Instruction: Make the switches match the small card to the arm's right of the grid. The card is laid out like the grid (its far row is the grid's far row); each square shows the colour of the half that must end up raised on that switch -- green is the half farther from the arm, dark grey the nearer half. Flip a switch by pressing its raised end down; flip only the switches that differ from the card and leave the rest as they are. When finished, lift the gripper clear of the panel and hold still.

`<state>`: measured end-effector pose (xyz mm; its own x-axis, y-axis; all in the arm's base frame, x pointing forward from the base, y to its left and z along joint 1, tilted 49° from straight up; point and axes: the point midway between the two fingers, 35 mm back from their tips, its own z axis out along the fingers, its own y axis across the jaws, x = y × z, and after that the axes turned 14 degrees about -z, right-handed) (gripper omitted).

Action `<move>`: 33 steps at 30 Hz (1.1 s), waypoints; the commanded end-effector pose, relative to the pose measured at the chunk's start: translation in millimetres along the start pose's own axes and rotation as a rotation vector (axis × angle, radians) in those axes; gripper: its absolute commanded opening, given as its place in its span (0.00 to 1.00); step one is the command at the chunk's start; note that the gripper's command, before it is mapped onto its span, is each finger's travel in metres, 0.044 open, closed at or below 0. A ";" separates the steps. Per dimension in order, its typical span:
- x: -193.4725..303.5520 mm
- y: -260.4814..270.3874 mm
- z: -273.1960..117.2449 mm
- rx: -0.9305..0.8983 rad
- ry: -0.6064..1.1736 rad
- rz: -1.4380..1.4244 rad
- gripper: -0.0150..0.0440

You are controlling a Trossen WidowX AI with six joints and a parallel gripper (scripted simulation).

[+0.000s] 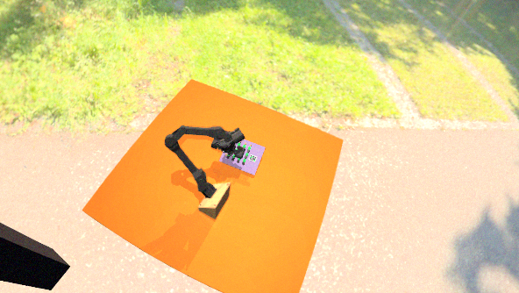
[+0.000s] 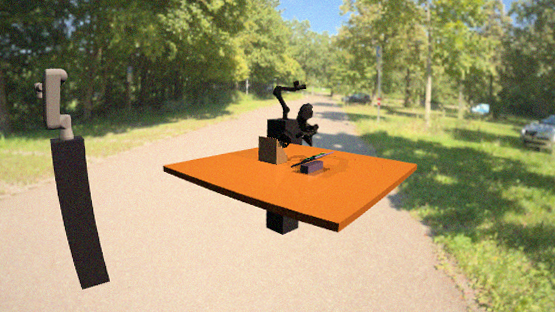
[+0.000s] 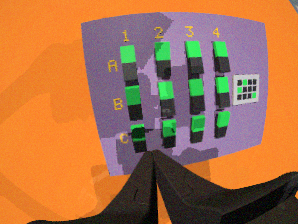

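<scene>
The purple panel (image 3: 250,50) (image 1: 256,167) (image 2: 312,167) carries green and dark grey switches in rows A to C, columns 1 to 4. In the wrist view the card (image 3: 246,89) (image 1: 252,158) shows green at far row second, middle row first and near row fourth; its other squares are dark. Switch A1 (image 3: 128,62) has a paler grey half than A2 (image 3: 163,59); most tilts are hard to tell. My gripper (image 3: 152,156) is shut and empty, its tips showing just nearer than switches C1 (image 3: 139,138) and C2 (image 3: 169,133). Its height above the panel is unclear.
The panel lies on the orange table top (image 1: 285,197) (image 2: 232,176). The arm's wooden base block (image 1: 216,197) (image 2: 271,150) stands nearer the arm. A dark shadow falls across the panel's left part and near edge. Another dark arm (image 2: 281,96) stands behind the table.
</scene>
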<state>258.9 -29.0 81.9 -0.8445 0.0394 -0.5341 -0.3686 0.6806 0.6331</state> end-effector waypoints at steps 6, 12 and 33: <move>7.7 9.9 29.7 -0.010 0.017 0.011 0.25; 7.4 10.6 37.4 -0.012 0.022 0.010 0.25; 7.2 11.0 61.5 -0.013 0.021 0.010 0.25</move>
<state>273.7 22.1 52.3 -0.8514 0.0260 -0.5238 -0.3727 0.6728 0.6391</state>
